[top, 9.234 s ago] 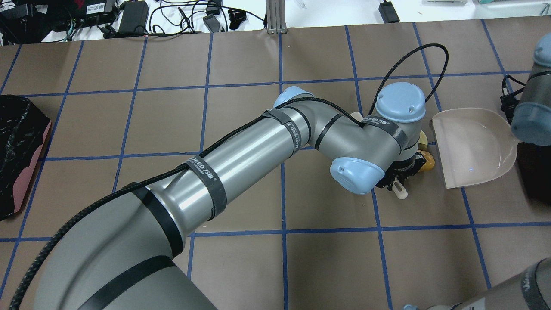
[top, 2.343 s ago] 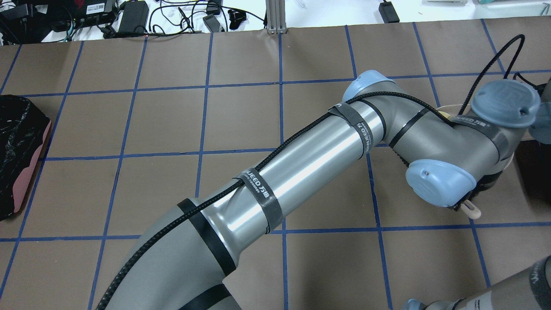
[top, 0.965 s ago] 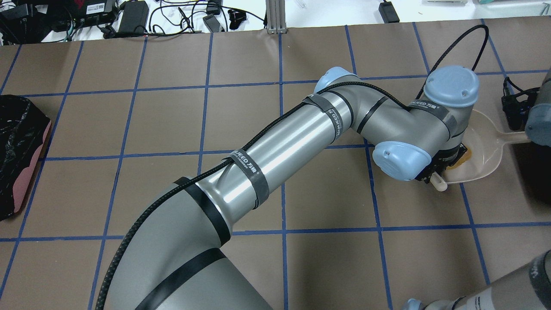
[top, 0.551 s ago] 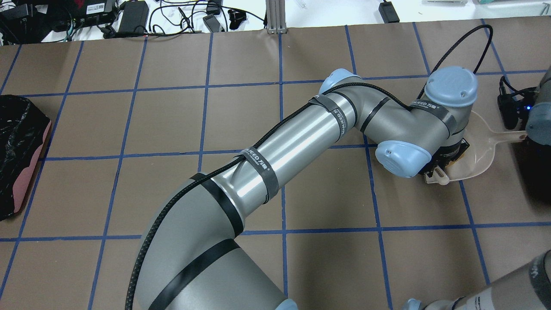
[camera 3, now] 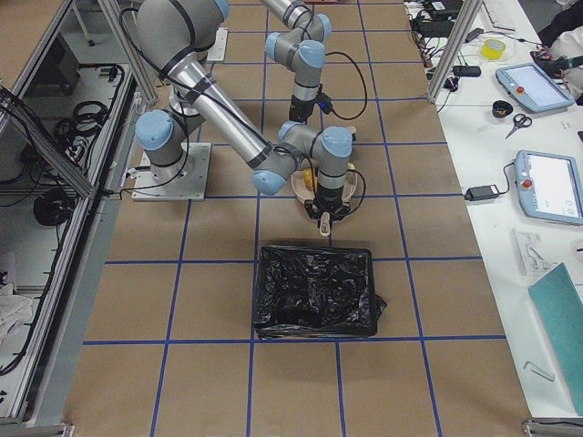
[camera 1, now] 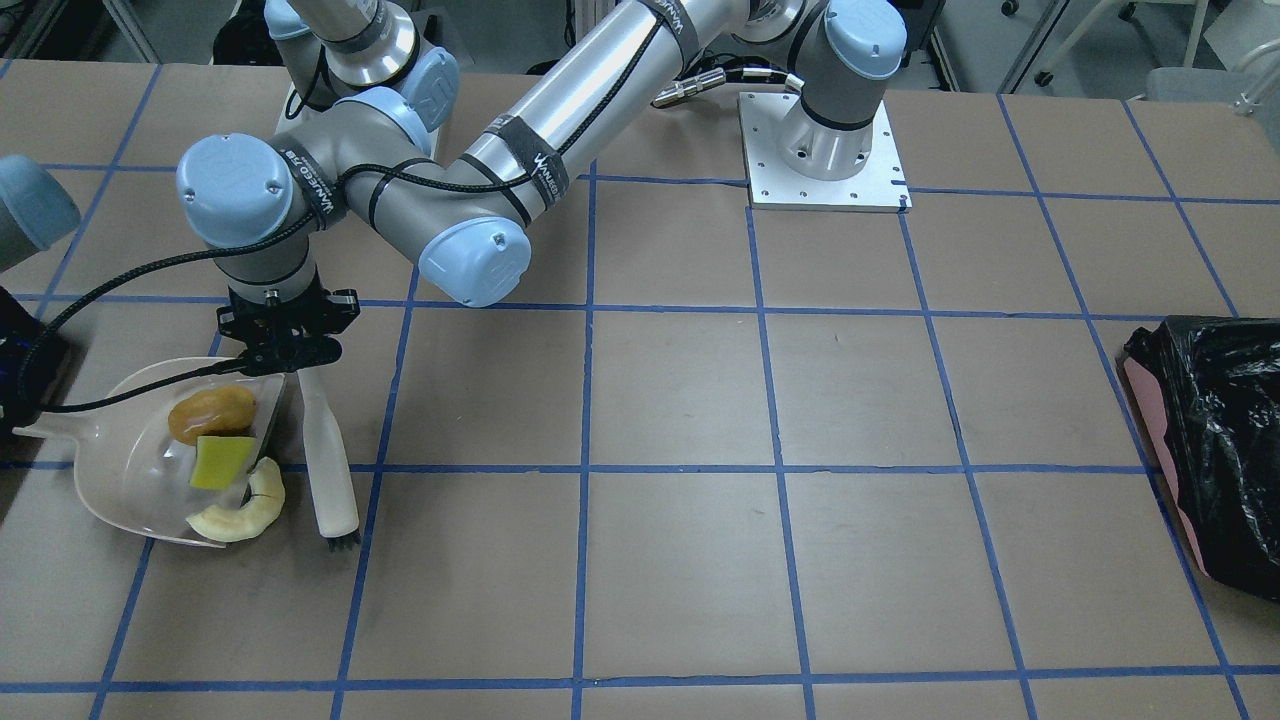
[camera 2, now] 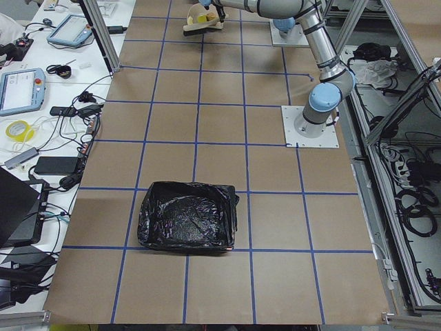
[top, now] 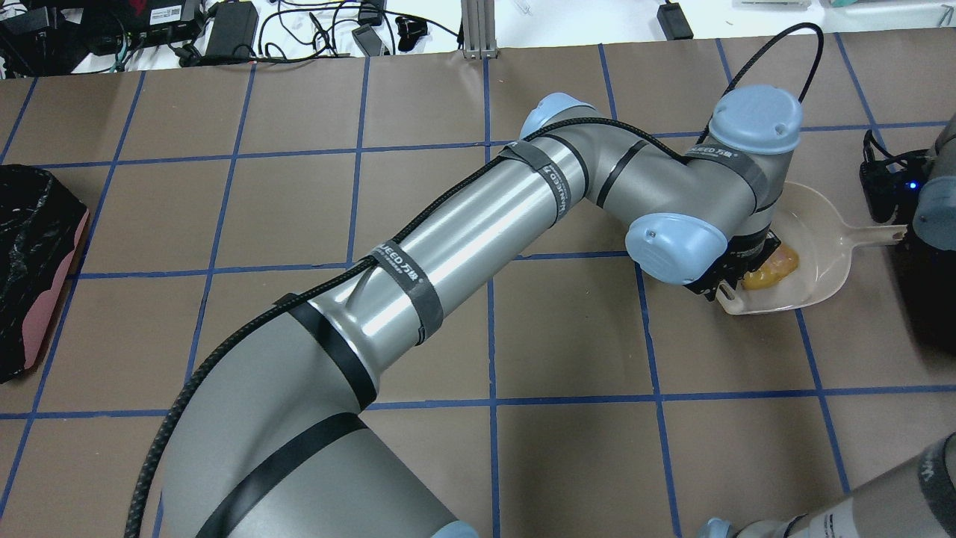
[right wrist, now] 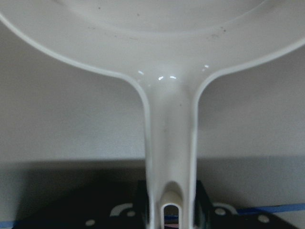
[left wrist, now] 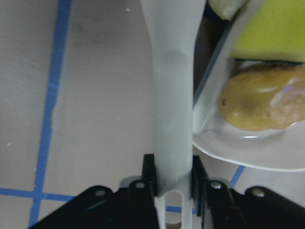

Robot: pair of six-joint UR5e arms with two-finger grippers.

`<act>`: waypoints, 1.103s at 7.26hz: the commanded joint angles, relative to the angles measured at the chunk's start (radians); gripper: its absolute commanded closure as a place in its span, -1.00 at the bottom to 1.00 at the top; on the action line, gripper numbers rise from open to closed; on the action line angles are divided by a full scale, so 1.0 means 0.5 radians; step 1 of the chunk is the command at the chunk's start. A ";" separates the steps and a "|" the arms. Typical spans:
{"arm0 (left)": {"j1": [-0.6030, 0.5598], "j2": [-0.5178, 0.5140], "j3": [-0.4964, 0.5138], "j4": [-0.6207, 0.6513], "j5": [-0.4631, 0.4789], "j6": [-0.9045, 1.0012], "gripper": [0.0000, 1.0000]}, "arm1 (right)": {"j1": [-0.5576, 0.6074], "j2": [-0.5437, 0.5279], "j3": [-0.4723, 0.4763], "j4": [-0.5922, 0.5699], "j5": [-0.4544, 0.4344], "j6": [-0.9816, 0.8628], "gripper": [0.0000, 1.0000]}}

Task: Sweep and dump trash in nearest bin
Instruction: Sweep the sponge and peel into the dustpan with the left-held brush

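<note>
My left gripper (camera 1: 285, 345) is shut on the white brush's handle (left wrist: 172, 95), and the brush (camera 1: 328, 450) lies along the mouth of the white dustpan (camera 1: 110, 470). The orange-brown lump (camera 1: 210, 413) and the yellow-green sponge wedge (camera 1: 222, 461) lie inside the pan. The pale crescent slice (camera 1: 240, 512) lies on the pan's lip. My right gripper (right wrist: 167, 191) is shut on the dustpan's handle (top: 874, 239). The black bin shows at the overhead view's left edge and whole in the exterior right view (camera 3: 314, 291).
A pink bin lined with a crinkly black bag (camera 1: 1215, 450) stands far off at the other end of the table, also at the overhead view's left edge (top: 30, 269). My left arm (top: 463, 239) stretches across the middle of the brown, blue-taped table.
My left arm swept the brush right, pushing the trash into the dustpan, then drew back left. The lump now shows inside the pan. My right gripper still holds the pan's handle.
</note>
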 commanded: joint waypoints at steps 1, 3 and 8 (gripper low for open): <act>0.007 -0.018 -0.040 0.176 -0.055 -0.095 1.00 | 0.000 0.002 0.000 0.000 -0.005 0.002 1.00; 0.007 -0.092 -0.019 0.278 -0.099 -0.129 1.00 | 0.000 -0.001 0.000 0.000 -0.011 0.002 1.00; -0.005 -0.307 0.201 0.493 -0.187 -0.297 1.00 | 0.003 -0.004 0.000 0.006 -0.032 0.018 1.00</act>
